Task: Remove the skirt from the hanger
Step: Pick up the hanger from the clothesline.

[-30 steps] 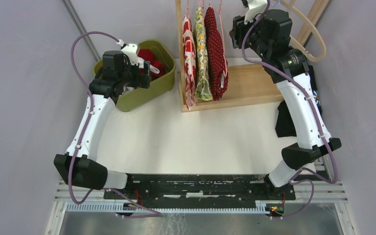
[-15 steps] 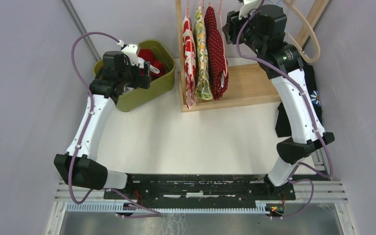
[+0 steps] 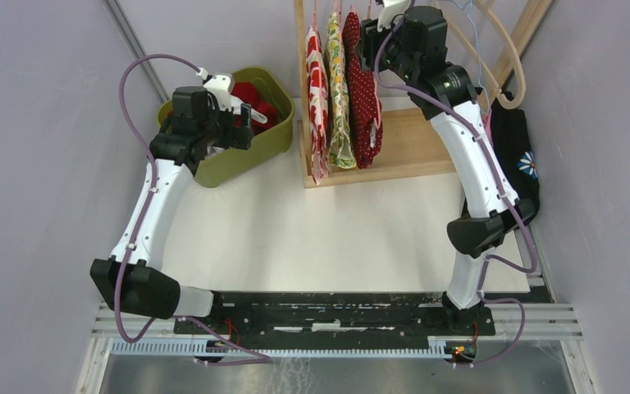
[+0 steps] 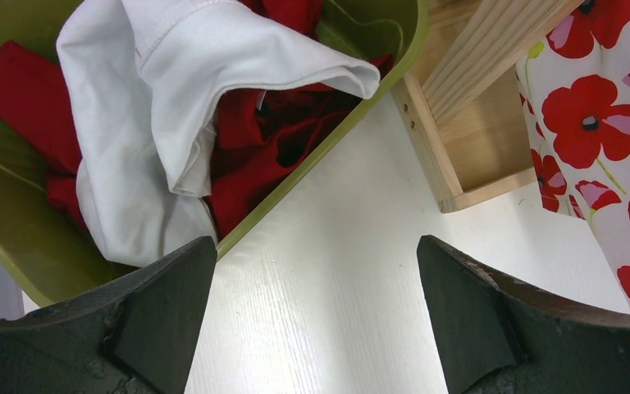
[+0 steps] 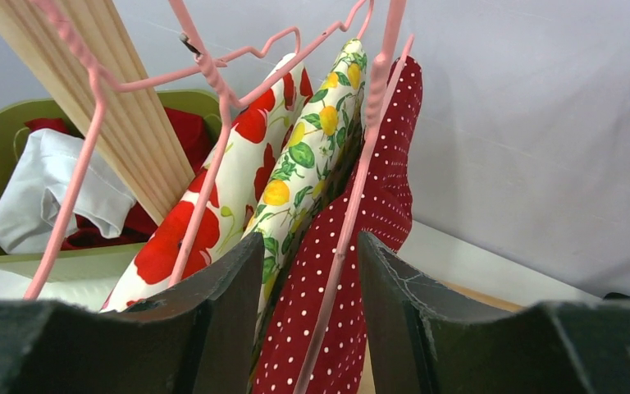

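Straddles red polka-dot skirt's (image 5: 385, 205) pink hanger (image 5: 353, 205) with part-open, unclamped right gripper (image 5: 310, 242); holds left gripper (image 4: 316, 246) wide, empty, over green bin (image 4: 8, 230)

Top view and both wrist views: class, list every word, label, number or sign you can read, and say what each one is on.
No readable text in any view.
The poppy skirt, lemon skirt and dotted skirt bear only patterns.
The green bin and wooden rack show no lettering.
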